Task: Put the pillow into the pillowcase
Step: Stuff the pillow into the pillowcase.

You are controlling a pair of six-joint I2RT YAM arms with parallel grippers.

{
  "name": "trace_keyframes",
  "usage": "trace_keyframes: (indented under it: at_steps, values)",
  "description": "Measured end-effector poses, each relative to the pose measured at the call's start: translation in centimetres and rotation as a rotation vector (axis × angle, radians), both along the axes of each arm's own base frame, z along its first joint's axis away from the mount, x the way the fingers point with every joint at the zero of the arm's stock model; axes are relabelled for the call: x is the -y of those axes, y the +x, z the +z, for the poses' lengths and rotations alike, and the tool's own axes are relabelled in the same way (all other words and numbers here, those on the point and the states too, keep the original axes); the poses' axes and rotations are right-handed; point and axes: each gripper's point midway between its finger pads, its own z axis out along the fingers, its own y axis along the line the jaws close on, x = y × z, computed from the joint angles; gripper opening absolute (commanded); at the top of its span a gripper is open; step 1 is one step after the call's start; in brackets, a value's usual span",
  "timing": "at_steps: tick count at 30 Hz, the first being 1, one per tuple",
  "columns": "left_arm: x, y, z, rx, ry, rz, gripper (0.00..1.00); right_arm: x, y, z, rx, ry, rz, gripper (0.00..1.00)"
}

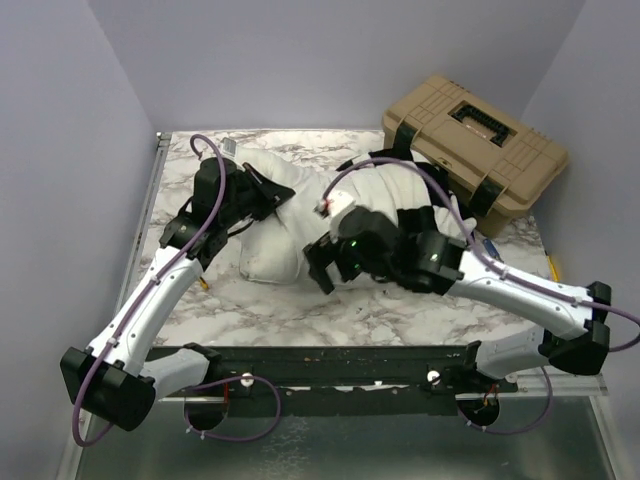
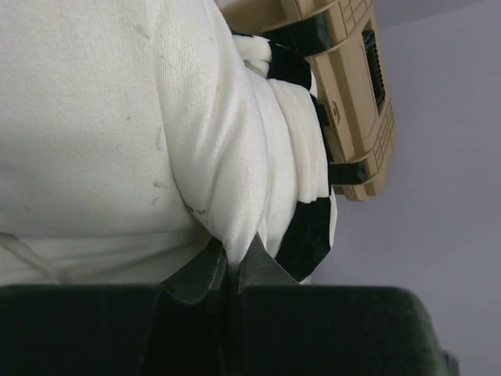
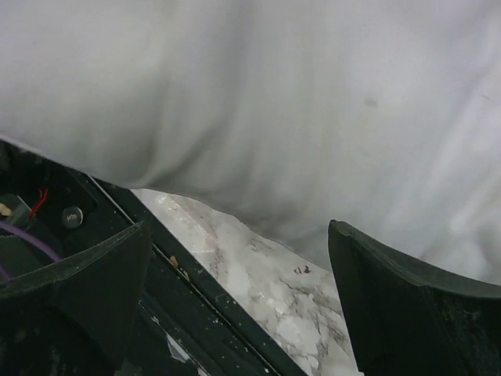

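Note:
The white pillow (image 1: 285, 245) lies across the middle of the marble table (image 1: 330, 315). Its far right end is inside the black-and-white checked pillowcase (image 1: 412, 218), next to the tan case. My left gripper (image 1: 275, 195) is at the pillow's left end. In the left wrist view it (image 2: 233, 265) is shut on a pinched fold of the pillow (image 2: 117, 117), with the pillowcase (image 2: 307, 235) just beyond. My right gripper (image 1: 322, 262) is at the pillow's near edge. In the right wrist view it (image 3: 239, 294) stands open over the table (image 3: 266, 290), with nothing between its fingers and the pillow (image 3: 274, 102) just ahead.
A tan hard case (image 1: 475, 140) with black latches stands at the back right, touching the pillowcase end; it also shows in the left wrist view (image 2: 352, 94). A black rail (image 1: 330, 360) runs along the table's near edge. Grey walls close in the left, back and right.

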Motion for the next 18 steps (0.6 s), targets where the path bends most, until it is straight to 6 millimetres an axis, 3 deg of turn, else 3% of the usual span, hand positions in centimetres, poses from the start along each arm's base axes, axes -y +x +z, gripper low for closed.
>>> trace_keyframes:
  at_steps: [5, 6, 10, 11, 12, 13, 15, 16, 18]
  values:
    - [1.5, 0.5, 0.9, 0.007, -0.023, -0.016, 0.0, -7.3, -3.5, -0.9, 0.195, -0.046, 0.138, 1.0]
    - [1.7, 0.5, 1.0, 0.006, -0.024, -0.016, 0.0, -7.7, -4.3, -0.9, 0.201, -0.046, 0.159, 1.0]
    - [2.1, 0.6, 1.6, 0.013, -0.034, -0.018, 0.0, -9.0, -2.2, -0.7, 0.307, -0.053, 0.063, 0.96]
    - [2.1, 0.7, 1.9, 0.018, -0.038, -0.015, 0.0, -9.1, -1.4, -0.9, 0.333, -0.065, 0.023, 0.88]
    - [2.1, 0.7, 2.1, 0.021, -0.041, -0.012, 0.0, -9.1, -0.7, -1.1, 0.357, -0.079, -0.013, 0.72]
    - [2.1, 0.8, 2.3, 0.025, -0.045, -0.008, 0.0, -9.2, -0.1, -1.5, 0.379, -0.099, -0.043, 0.49]
    - [2.0, 0.9, 2.7, 0.03, -0.05, 0.001, 0.0, -9.6, 0.9, -2.0, 0.418, -0.135, -0.077, 0.22]
    - [2.0, 0.9, 2.7, 0.031, -0.051, 0.004, 0.07, -9.8, 1.3, -2.2, 0.429, -0.142, -0.089, 0.07]
    - [1.8, 1.0, 2.9, 0.036, -0.048, 0.014, 0.24, -9.8, 2.3, -2.1, 0.44, -0.142, -0.109, 0.0]
